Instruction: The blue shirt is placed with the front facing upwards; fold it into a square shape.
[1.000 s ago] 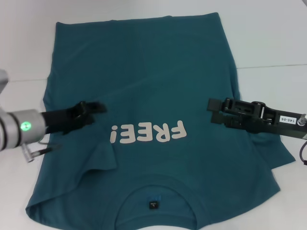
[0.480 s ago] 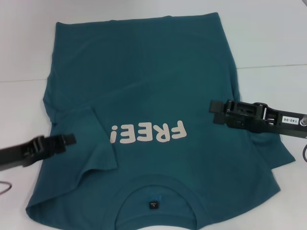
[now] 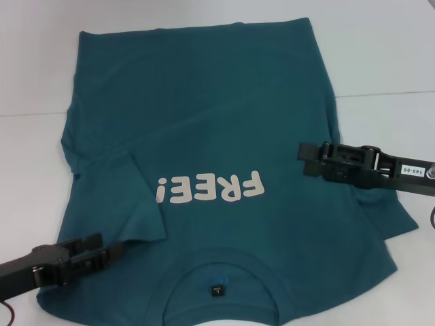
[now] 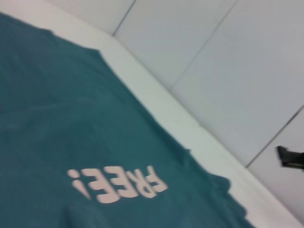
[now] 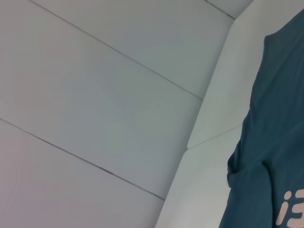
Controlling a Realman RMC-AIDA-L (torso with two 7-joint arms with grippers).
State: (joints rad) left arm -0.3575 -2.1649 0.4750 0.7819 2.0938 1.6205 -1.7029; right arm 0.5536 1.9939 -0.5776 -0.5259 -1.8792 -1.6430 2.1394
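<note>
On my head view I have the large dark teal-blue cotton T-shirt (image 3: 217,136) spread front-up across the white table (image 3: 380,54), filling most of the frame, collar and its small black label (image 3: 217,291) at the bottom centre and the hem toward the top. The cream "FREE!" lettering (image 3: 207,189) sits in the middle, reading upside down to me. The sleeve at centre left (image 3: 129,204) is folded inward onto the chest. My left gripper (image 3: 112,252) is low in the lower left of the frame, over the shoulder just below that sleeve; its black fingers are part open and I cannot see cloth between them. My right gripper (image 3: 304,160) reaches in from the right edge over the shirt's right side, fingers wide open, nothing visibly held.
</note>
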